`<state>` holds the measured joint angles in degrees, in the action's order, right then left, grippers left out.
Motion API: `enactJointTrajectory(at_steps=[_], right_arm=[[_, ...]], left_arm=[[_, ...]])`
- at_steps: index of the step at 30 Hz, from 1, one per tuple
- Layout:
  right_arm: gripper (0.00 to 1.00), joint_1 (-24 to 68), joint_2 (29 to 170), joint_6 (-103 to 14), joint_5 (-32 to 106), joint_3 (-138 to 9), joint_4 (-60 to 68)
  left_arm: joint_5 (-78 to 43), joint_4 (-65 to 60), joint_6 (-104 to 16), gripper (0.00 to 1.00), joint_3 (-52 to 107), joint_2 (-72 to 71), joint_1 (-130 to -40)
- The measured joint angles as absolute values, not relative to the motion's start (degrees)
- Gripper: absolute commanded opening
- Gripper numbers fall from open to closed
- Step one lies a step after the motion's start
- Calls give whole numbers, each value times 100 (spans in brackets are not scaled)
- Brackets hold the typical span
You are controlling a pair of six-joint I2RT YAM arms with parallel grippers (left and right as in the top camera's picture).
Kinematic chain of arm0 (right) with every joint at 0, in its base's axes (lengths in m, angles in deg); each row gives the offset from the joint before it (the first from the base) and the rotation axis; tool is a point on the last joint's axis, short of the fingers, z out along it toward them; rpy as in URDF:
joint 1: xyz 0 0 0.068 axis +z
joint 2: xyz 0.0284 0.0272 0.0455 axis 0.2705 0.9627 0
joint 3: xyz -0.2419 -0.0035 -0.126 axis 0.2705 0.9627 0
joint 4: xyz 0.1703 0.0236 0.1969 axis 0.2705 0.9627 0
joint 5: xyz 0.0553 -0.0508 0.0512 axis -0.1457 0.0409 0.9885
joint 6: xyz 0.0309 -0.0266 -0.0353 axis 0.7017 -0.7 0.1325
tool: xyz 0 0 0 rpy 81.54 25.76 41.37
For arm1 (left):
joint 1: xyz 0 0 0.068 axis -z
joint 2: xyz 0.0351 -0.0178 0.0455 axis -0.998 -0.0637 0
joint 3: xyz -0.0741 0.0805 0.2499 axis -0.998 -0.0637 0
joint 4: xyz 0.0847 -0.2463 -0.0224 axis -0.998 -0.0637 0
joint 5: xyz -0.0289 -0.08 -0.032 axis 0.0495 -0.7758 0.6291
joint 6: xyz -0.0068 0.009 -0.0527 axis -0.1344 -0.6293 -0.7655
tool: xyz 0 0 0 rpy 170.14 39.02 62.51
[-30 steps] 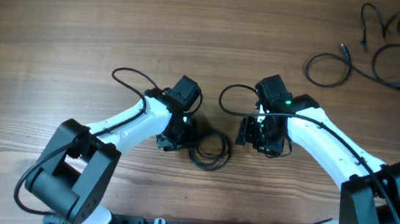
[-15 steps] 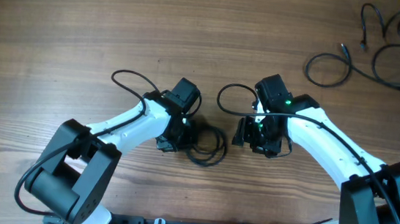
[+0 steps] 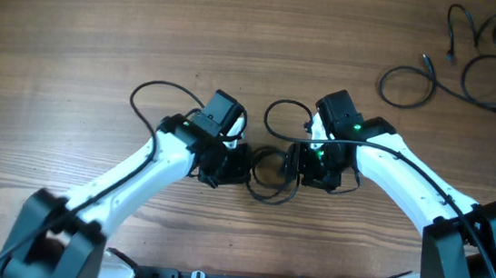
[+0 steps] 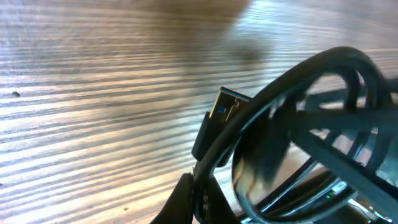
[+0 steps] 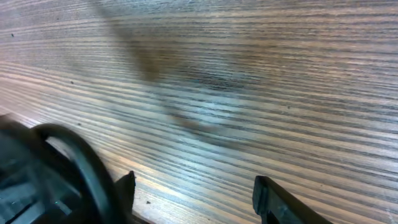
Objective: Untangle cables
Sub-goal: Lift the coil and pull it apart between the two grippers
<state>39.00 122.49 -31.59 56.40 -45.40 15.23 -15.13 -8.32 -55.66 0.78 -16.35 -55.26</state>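
A small looped bundle of black cables (image 3: 270, 172) lies between my two grippers near the table's front middle. My left gripper (image 3: 233, 164) is shut on one strand of it; the left wrist view shows the coiled cords (image 4: 298, 130) and a USB plug end (image 4: 221, 115) right at the pinched fingers (image 4: 198, 198). My right gripper (image 3: 306, 166) is open just right of the bundle. In the right wrist view its spread fingers (image 5: 194, 190) hold nothing, and a black loop (image 5: 81, 162) sits beside the left finger.
Several separate loose black cables (image 3: 475, 60) lie curled at the far right corner of the wooden table (image 3: 75, 40). Thicker black arm wires loop up behind each gripper, one on the left (image 3: 157, 89) and one on the right (image 3: 278, 114).
My left gripper moved right with the bundle, bringing the loops toward my right gripper. My right gripper shifted slightly left. The far cables have not moved.
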Motion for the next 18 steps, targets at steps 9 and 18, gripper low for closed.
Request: enactJointTrajectory(at_steps=[9, 18], right_arm=[[59, 3959, 12249, -2833, 4591, -4540, 2009], [69, 3911, 12249, -2184, 3316, -4540, 2129]], left_arm=[[-711, -1573, -5693, 4, 137, -1174, -5491], [187, -2166, -5896, 4, 137, -1174, -6269]])
